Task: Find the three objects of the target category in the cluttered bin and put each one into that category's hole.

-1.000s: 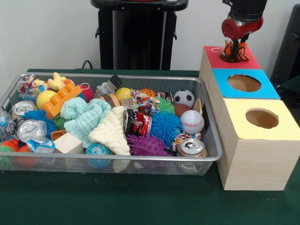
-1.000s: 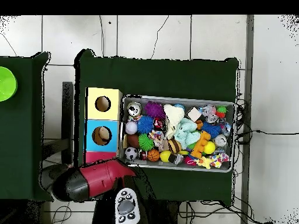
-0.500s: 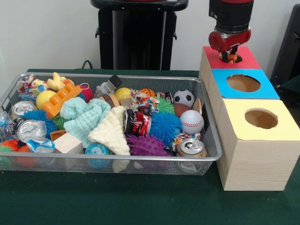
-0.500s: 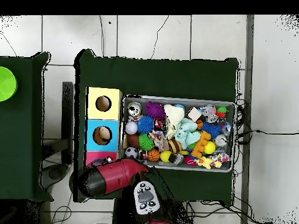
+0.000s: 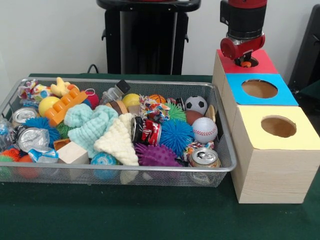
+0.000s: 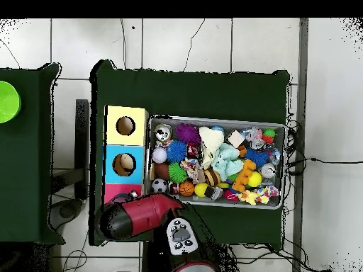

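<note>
— Where is the gripper seen?
— At the upper right of the front view, lowered onto the hole of the red-topped box. A small orange object is glimpsed under it, at the hole's mouth.
— Is it held?
— That cannot be told; the fingers are hidden.
— And the wire bin?
— At centre left, a soccer ball and a baseball are seen in it.

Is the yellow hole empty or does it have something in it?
Cannot tell. The yellow hole shows only part of the wooden inside in both views.
</note>
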